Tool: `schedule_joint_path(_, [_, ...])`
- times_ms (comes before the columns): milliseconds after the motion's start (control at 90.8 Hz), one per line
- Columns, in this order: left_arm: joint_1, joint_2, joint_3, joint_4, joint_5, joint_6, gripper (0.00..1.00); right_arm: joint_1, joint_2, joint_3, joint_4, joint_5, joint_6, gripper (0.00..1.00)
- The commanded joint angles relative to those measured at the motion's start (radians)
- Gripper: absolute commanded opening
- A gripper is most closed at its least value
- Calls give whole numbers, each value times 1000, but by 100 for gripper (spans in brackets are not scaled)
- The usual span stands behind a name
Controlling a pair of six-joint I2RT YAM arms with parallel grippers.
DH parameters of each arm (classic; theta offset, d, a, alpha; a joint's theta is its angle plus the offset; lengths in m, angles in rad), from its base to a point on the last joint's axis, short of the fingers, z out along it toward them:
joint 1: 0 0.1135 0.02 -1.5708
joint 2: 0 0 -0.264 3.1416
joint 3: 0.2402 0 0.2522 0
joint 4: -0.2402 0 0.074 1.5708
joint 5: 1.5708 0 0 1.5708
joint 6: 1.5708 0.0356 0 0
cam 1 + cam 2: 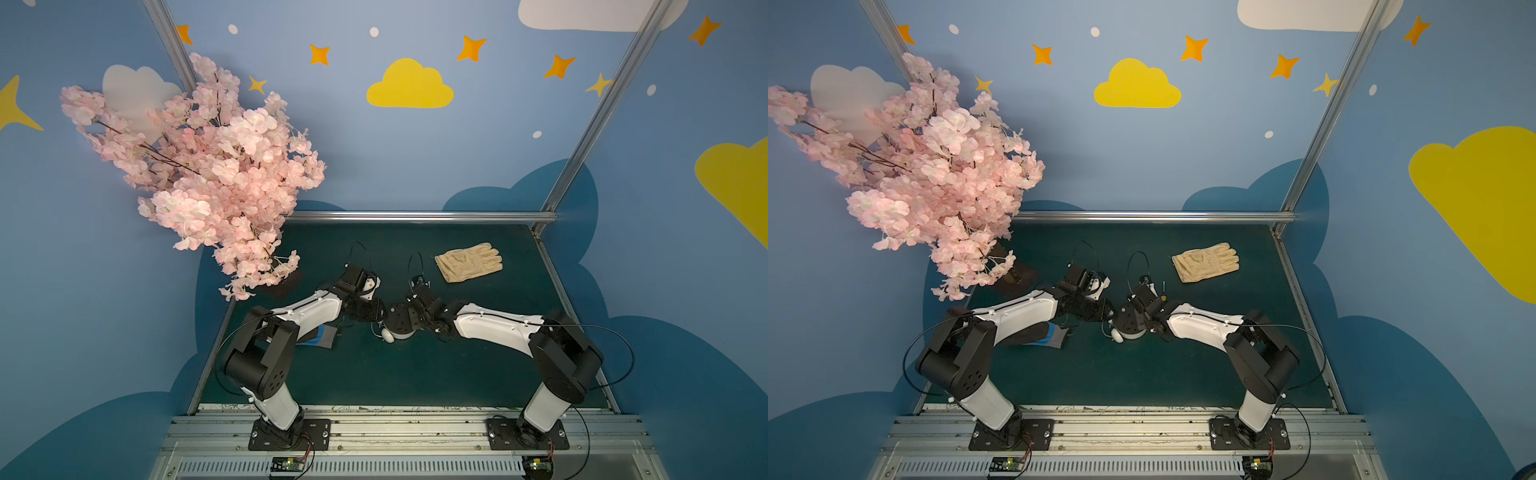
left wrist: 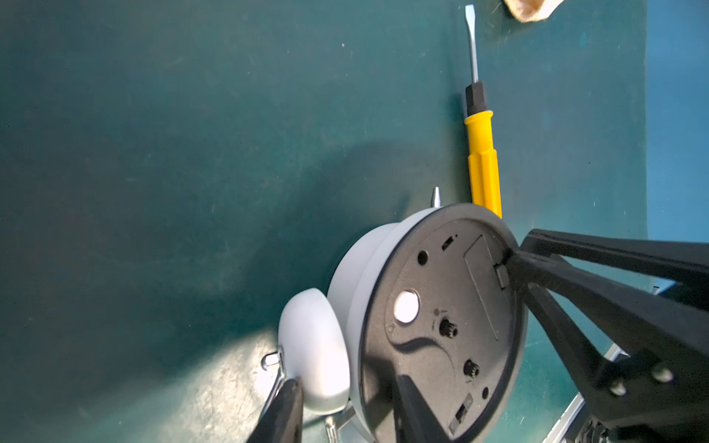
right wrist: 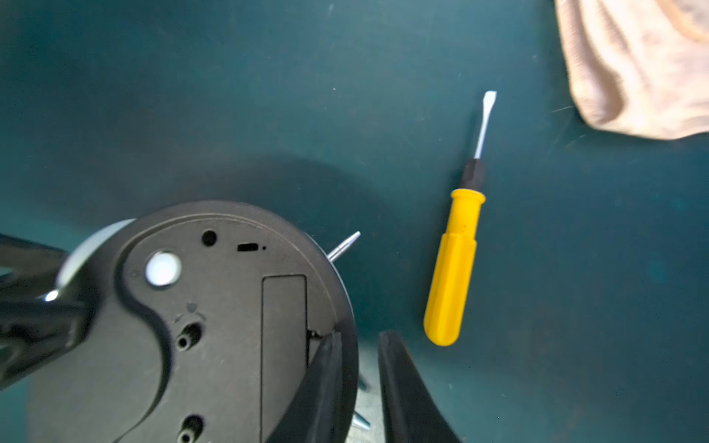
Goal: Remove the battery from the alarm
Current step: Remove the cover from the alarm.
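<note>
Alarm (image 2: 441, 307): face down on the desk (image 3: 230, 115) between my arms, dark back up.
Battery: hidden; the cover (image 3: 284, 345) is shut, so I judge it's underneath.
Left tool (image 2: 345, 383): clamped across a bell and the alarm's body.
Right tool (image 3: 360, 337): jaws slightly apart, empty, one fingertip (image 3: 326, 364) at the latch (image 2: 500, 276).
Next move: the latch sits on the cover's long, rim-side edge, nearer my right arm.

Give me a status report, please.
Left jaws shut on alarm. Right jaws apart, one at battery cover latch. Cover closed, battery unseen. Screwdriver beside alarm, untouched.
</note>
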Motion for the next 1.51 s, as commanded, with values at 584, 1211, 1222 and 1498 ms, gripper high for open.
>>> schedule_joint_path(584, [-8, 37, -26, -61, -30, 5, 42, -211, -19, -309, 376, -667, 110, 39])
schedule_joint_path(1211, [6, -209, 25, -233, -147, 9, 62, -380, -382, 84, -432, -409, -106, 66])
schedule_joint_path(1222, [7, -213, 25, -238, -147, 9, 63, -384, -382, 85, -445, -410, -112, 65])
schedule_joint_path(1498, [7, -304, -33, -247, -109, 8, 70, -434, -392, 39, -569, -409, -122, 61])
